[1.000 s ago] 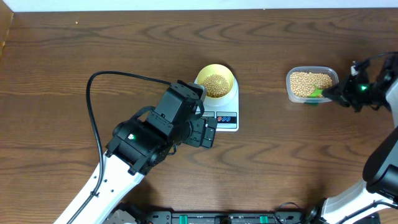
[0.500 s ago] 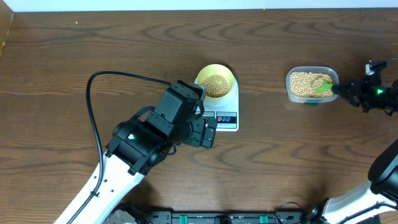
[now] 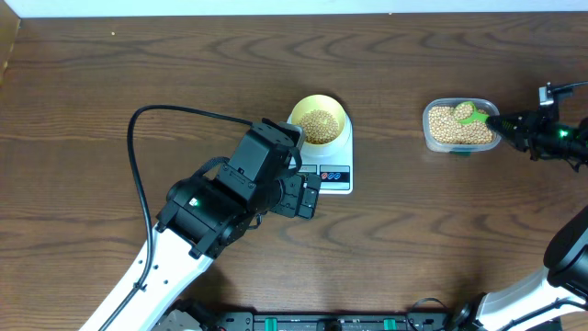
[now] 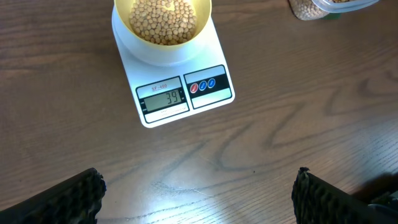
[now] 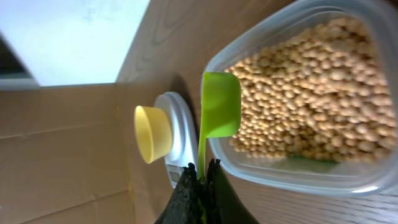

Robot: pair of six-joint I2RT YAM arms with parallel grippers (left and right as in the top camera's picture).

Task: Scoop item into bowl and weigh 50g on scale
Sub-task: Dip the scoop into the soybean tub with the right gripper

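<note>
Tabletop (image 3: 441, 230): bowl (image 3: 321, 101) (beans (image 3: 319, 126) inside) on scale (image 3: 335, 175)

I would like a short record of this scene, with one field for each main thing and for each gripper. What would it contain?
scale: white, display reads 39
bowl: pale yellow, on the scale, partly filled
beans: some in the bowl, more in the tub
tub: clear plastic, apart from the scale, on the right arm's side
scoop: green, over the tub's edge
left gripper: open, empty, at the scale's front
right gripper: shut on the scoop handle
</note>
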